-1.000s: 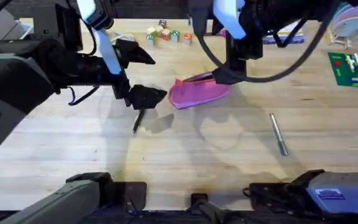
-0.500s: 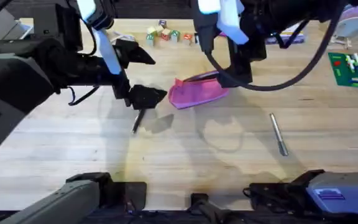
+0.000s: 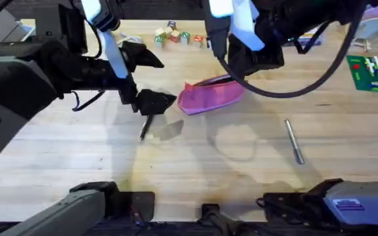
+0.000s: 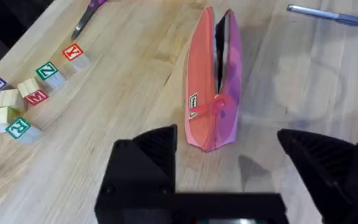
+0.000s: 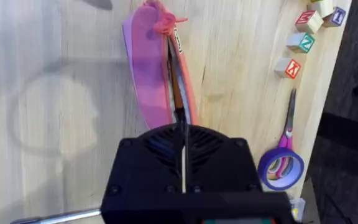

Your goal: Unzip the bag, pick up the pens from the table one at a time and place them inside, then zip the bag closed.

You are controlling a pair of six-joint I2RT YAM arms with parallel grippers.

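The table [image 3: 241, 177] has much free wood in front of the bag and along its near edge. The pink bag [image 3: 210, 96] lies near the middle, its zipper open. The left gripper [image 4: 229, 155] hangs just beside the bag's end, fingers spread wide and holding nothing. The right gripper [image 5: 183, 155] is above the bag's other end, fingers closed together, nothing visible between them. The silver pen [image 3: 294, 141] lies well apart to the right; the black pen [image 3: 145, 126] lies under the left gripper.
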